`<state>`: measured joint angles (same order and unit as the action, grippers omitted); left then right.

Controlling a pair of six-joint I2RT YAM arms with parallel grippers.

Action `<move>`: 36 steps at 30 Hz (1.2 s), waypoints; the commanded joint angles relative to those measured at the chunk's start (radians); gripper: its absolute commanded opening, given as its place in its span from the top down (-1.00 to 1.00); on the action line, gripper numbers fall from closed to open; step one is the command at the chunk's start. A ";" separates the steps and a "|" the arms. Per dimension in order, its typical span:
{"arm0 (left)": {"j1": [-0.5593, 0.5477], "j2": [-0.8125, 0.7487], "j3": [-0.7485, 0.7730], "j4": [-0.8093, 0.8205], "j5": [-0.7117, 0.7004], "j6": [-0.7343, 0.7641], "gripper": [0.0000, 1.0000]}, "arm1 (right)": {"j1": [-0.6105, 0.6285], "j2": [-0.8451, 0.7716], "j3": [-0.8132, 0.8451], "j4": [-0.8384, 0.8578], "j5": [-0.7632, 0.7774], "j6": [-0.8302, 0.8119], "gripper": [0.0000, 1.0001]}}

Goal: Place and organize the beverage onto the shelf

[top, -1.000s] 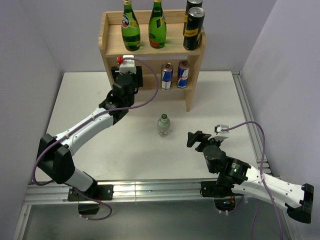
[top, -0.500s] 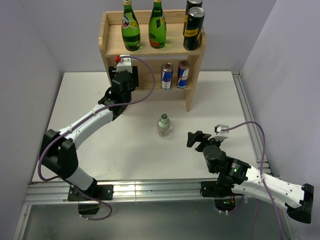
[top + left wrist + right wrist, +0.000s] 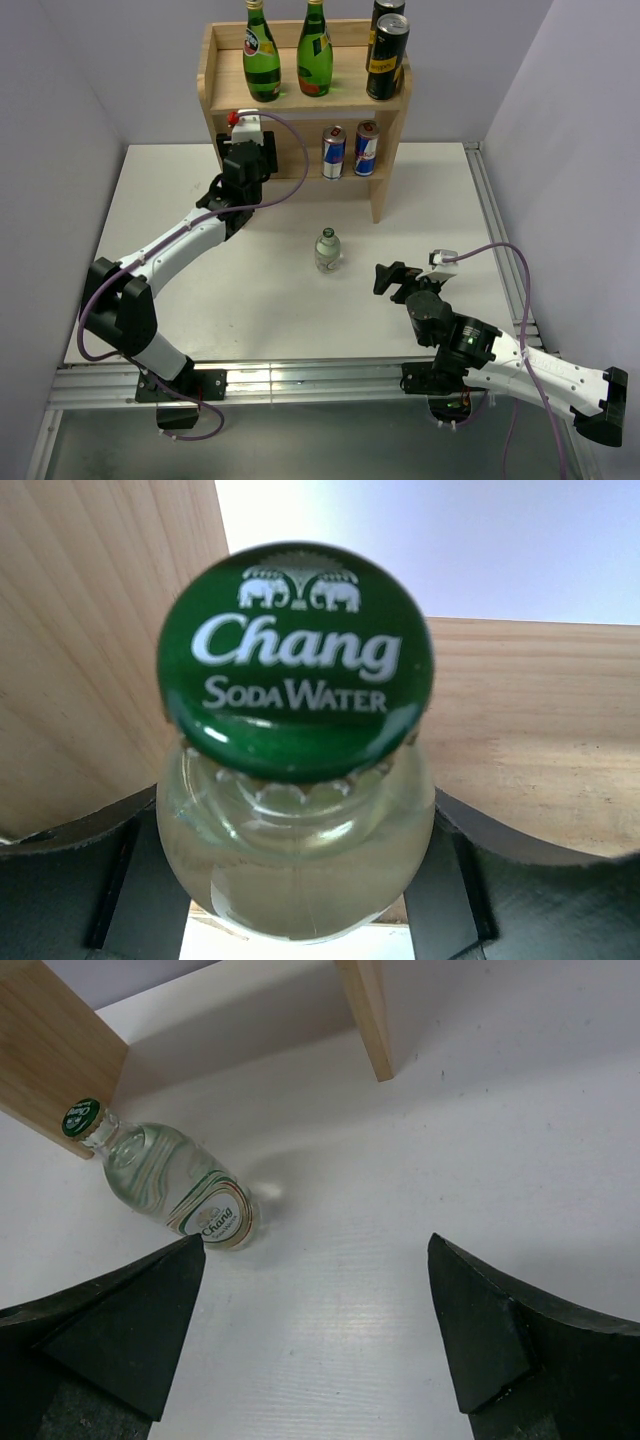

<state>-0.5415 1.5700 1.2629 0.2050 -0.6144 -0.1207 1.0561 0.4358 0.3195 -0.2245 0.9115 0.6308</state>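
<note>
Seen from above, the left arm [image 3: 190,240] reaches far across the white table [image 3: 280,310] to the left end of the light-wood shelf [image 3: 387,180], at its lower tier. A second ago its wrist was a little nearer; it has since moved up to the shelf and stopped.

The left gripper [image 3: 296,890] is clamped partway closed around a clear Chang soda water bottle [image 3: 296,660] with a green cap. Wood panels are close on its left and behind. Whether the bottle rests on the tier cannot be told.

A second Chang bottle [image 3: 327,250] stands mid-table, unmoved. The right gripper [image 3: 315,1250] sits near and to its right, jaws spread wide and empty, unchanged.

Two Red Bull cans [image 3: 333,152] occupy the lower tier's right. Two green glass bottles [image 3: 261,55] and two black cans [image 3: 387,55] stand on top.
</note>
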 commanded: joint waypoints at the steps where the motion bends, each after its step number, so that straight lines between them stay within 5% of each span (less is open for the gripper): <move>1: 0.029 -0.025 0.029 0.174 -0.015 -0.033 -0.10 | 0.004 0.003 -0.008 0.036 0.018 0.014 -0.97; 5: 0.034 -0.028 0.016 0.188 -0.022 -0.025 -0.52 | 0.004 0.006 -0.010 0.039 0.018 0.012 -0.97; 13: 0.040 -0.028 0.010 0.192 -0.041 -0.027 -0.92 | 0.002 0.009 -0.010 0.043 0.015 0.010 -0.97; 36: 0.009 -0.271 -0.158 0.097 -0.033 -0.123 -0.99 | 0.002 0.041 -0.010 0.054 0.013 0.010 -0.97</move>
<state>-0.5434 1.3613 1.1343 0.3122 -0.5713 -0.2234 1.0561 0.4709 0.3195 -0.2165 0.9043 0.6308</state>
